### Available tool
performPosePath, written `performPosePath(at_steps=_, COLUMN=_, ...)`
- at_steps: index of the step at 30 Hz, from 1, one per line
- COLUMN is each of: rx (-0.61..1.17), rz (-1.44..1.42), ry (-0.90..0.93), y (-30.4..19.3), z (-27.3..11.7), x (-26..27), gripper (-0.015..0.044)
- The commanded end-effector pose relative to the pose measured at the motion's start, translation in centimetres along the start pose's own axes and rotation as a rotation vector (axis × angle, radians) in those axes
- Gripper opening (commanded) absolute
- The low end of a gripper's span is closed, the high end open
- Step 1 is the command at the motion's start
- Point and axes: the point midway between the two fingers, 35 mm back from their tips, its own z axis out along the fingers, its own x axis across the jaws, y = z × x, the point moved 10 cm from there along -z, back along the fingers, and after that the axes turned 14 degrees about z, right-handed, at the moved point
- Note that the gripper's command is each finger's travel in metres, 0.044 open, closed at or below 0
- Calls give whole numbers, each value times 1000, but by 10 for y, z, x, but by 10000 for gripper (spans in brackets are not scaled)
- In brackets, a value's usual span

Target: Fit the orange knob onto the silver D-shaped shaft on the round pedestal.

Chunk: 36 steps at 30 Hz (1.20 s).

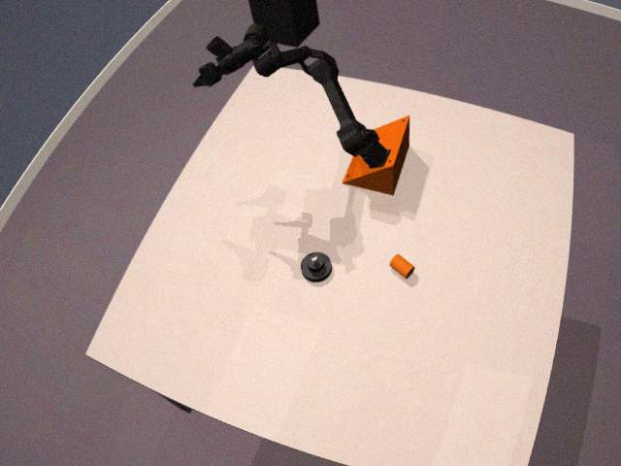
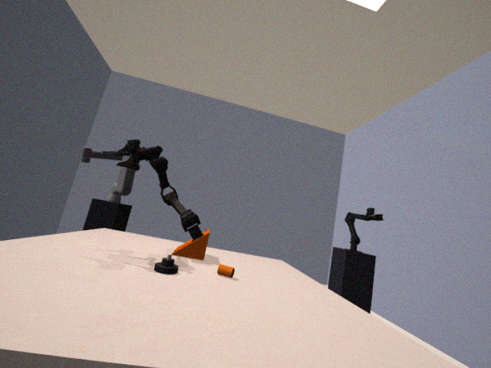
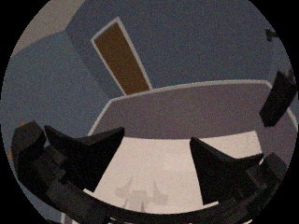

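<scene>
The orange knob [image 1: 402, 266] [image 2: 225, 271] is a short cylinder lying on its side on the pale table top; I cannot make out its hole. The dark round pedestal [image 1: 316, 277] [image 2: 166, 270] stands left of it in the top and exterior views, with the short silver shaft [image 1: 314, 259] [image 2: 169, 257] upright at its centre. The shaft's flat side cannot be told. My gripper [image 3: 158, 136] is open and empty in the wrist view, its two black fingers wide apart. It is raised high above the table, away from knob and pedestal, and shows at the upper left in the top view [image 1: 196, 83].
My arm rises from an orange wedge-shaped base [image 1: 374, 183] [image 2: 192, 252] behind the pedestal and knob. Black stands [image 2: 351, 277] with other arms are beyond the table [image 1: 310, 391] [image 2: 245, 320]. The arm's shadows fall across the table near the pedestal.
</scene>
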Motion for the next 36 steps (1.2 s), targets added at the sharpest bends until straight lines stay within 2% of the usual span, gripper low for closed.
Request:
performPosePath(at_steps=1, rx=-1, rz=-12, ry=7, y=-2, z=0, x=3, gripper=426)
performPosePath(at_steps=5, rx=-14, rz=-218, ry=142, y=-40, z=-5, x=63, gripper=440)
performPosePath(at_steps=10, rx=-11, rz=-393, ry=277, y=-82, z=-15, x=108, gripper=440)
performPosePath(at_steps=12, rx=-33, rz=-442, ry=387, y=-103, z=-21, x=124, gripper=440)
performPosePath(at_steps=19, rx=39, rz=-712, ry=584, y=-181, z=-47, x=172, gripper=440)
performPosePath(at_steps=28, rx=184, rz=-1015, ry=855, y=-289, z=-95, x=197, gripper=440)
performPosePath(at_steps=36, rx=371, rz=-1353, ry=1035, y=-386, z=-139, x=185, gripper=440)
